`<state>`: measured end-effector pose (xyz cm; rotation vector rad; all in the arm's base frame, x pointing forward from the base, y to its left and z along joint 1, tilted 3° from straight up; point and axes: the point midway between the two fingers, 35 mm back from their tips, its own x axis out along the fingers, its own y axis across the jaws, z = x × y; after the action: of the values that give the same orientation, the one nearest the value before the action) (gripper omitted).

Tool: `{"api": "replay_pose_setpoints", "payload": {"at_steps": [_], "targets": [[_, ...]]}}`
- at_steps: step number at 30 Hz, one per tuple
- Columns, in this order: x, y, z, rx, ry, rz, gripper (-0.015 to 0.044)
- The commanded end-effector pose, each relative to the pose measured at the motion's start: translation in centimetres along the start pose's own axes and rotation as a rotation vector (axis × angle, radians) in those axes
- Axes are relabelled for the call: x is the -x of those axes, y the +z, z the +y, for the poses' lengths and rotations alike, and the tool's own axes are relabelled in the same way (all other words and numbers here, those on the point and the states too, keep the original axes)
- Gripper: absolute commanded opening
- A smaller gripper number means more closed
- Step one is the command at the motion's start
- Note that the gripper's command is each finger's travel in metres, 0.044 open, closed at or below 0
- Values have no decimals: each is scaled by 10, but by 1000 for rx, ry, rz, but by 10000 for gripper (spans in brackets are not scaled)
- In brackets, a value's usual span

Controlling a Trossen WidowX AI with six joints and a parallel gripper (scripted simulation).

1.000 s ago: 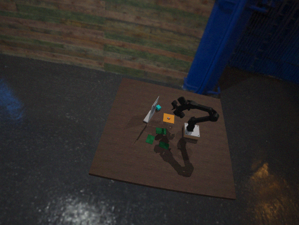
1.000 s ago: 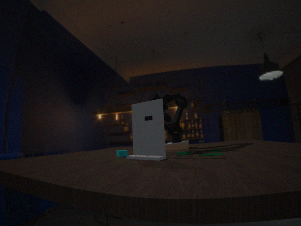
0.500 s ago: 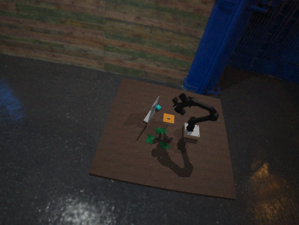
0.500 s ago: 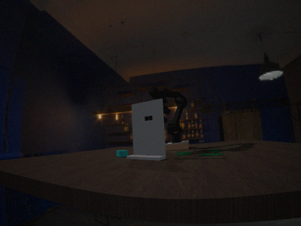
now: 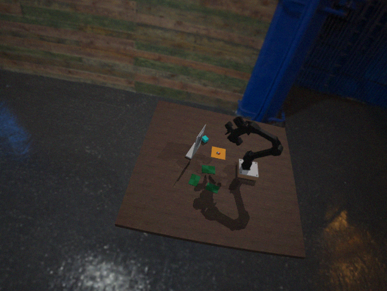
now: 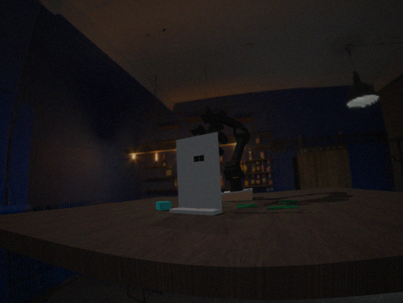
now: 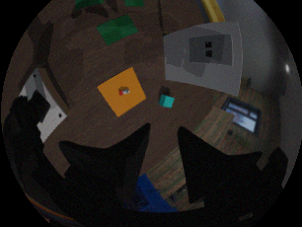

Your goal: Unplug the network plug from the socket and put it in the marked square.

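Note:
The small plug [image 5: 218, 153] [image 7: 122, 92] lies on the orange marked square [image 5: 222, 149] [image 7: 111, 100] on the table, free of the gripper. The white upright panel [image 5: 196, 142] [image 6: 198, 184] [image 7: 226, 68] stands beside the square; its dark socket openings [image 6: 198, 158] [image 7: 205, 48] look empty. My gripper [image 5: 227, 127] [image 7: 164, 128] hangs high above the table, behind the square and away from the panel. Its fingers stand apart with nothing between them, and the arm touches nothing.
A teal block [image 5: 205, 138] [image 6: 163, 205] [image 7: 167, 101] lies at the panel's foot. Three flat green patches [image 5: 208, 169] [image 5: 194, 179] [image 5: 212, 188] lie in front of the square. The arm's base [image 5: 248, 169] stands at the right. A blue pillar [image 5: 278, 60] stands behind the table.

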<state>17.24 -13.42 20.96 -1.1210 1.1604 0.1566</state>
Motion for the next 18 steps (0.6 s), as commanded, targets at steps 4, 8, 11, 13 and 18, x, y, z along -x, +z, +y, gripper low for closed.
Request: {"api": "replay_pose_setpoints", "payload": {"at_steps": [4, 8, 11, 13, 18], "targets": [[13, 0, -6, -2, 1, 2, 182], [13, 0, -6, -2, 1, 2, 287], [13, 0, -6, -2, 1, 2, 366], [13, 0, -6, -2, 1, 2, 419], [13, 0, -6, -2, 1, 2, 440]]}}
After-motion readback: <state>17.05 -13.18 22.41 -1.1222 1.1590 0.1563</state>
